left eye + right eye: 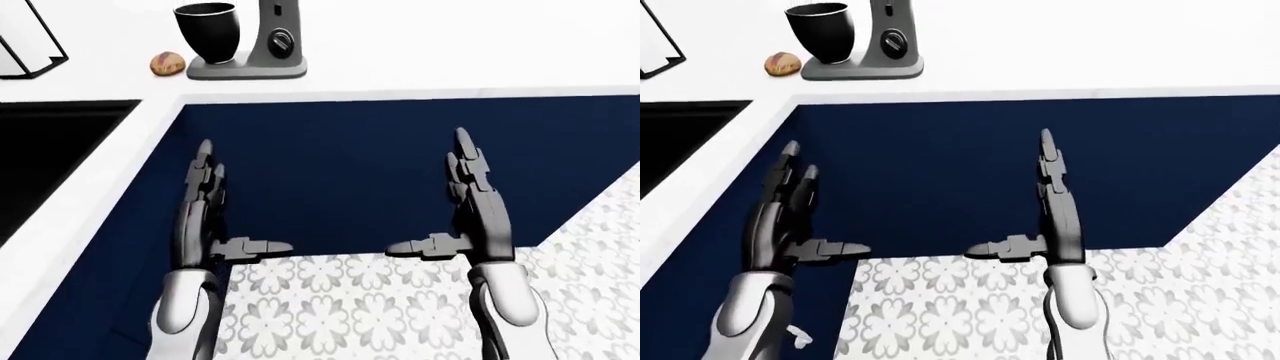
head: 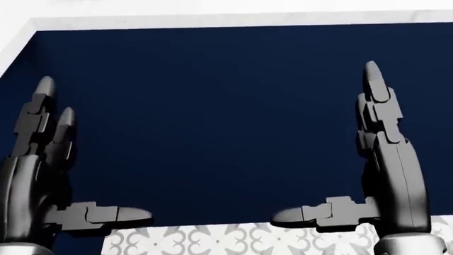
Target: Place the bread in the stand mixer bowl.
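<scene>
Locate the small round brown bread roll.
In the left-eye view's top left, the small round brown bread roll lies on the white counter, just left of the grey stand mixer.

Flat, even simulator light fills every view, with no clear source and no glare. The white worktop (image 1: pixel 420 52) renders almost blown out, nearly shadowless. The navy cabinet front (image 2: pixel 227 117) shades darker toward its lower left. Edges are crisp, without blur or distortion.
</scene>
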